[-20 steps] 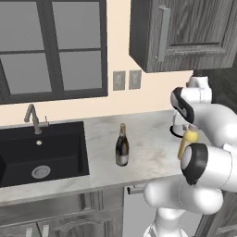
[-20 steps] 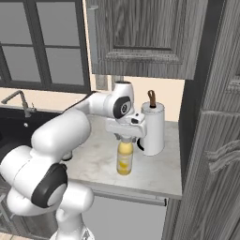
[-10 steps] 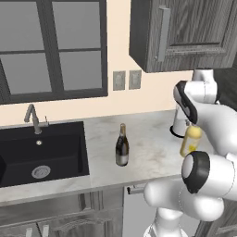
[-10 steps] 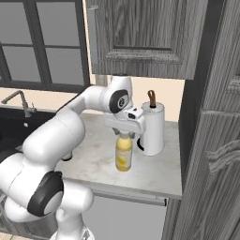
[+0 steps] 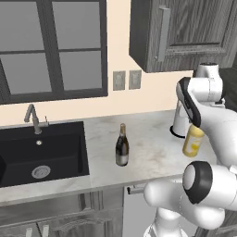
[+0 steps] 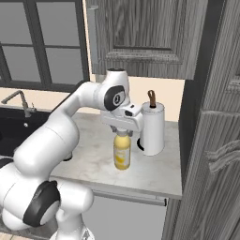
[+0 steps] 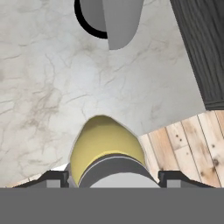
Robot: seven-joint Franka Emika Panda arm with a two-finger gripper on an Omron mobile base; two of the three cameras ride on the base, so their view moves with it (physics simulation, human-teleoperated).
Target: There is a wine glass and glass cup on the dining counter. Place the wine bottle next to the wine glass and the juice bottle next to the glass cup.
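The claw point(image 6: 122, 132) is clamped on the top of the juice bottle point(image 6: 122, 153), which hangs right under it, above the marble counter point(image 6: 150, 174). The robot should keep it upright and steer clear of the paper towel roll point(image 6: 152, 127) just beside the claw. The wine bottle point(image 5: 121, 146) stands well off to its side.

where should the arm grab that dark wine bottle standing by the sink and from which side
Grip the tall dark glass wine bottle with the gold-foil top around its slim neck, coming straight down from above. It stands upright and alone on the marble counter, right of the black sink, so nothing blocks a vertical approach, and the neck probably fits between the fingers more easily than the wider body.
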